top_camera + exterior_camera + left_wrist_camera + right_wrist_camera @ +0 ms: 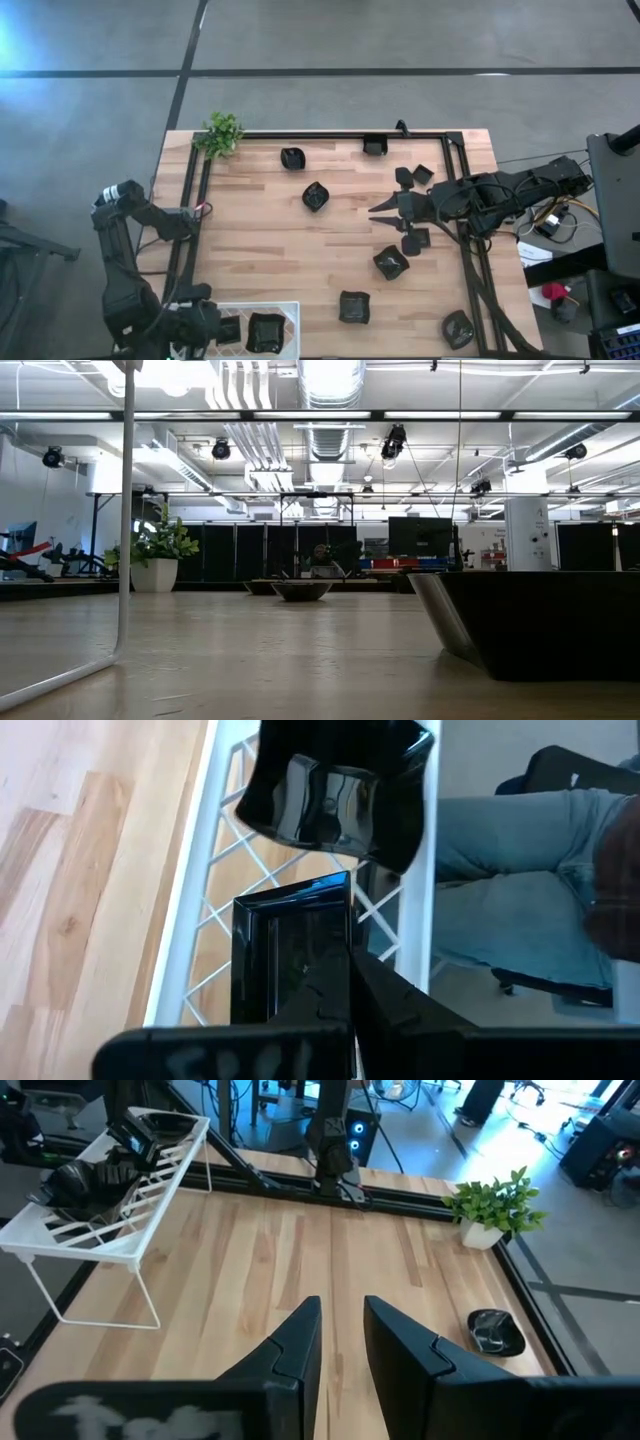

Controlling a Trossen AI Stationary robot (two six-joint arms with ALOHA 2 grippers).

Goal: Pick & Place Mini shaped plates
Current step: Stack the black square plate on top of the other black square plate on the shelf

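I'm seeing glossy black mini shaped plates [390, 262], shallow-rimmed, square and petal-edged, lying scattered across the table [260, 230]; one more is sitting in the white rack [290, 310]. Left gripper [205, 328] is hanging over that rack, fingers pressed together. Right gripper [378, 209] is hovering beyond the rack, fingers slightly parted, holding nothing.

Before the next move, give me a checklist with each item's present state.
1. Left hand shut on the square plate: ok.
2. Square plate held over the white rack: ok.
3. Free slot beside the glossy plate already in the rack: cannot tell.
4. Right hand open and empty above the table: ok.
5. Table cleared of plates: not ok; several remain, such as the petal-edged plate.
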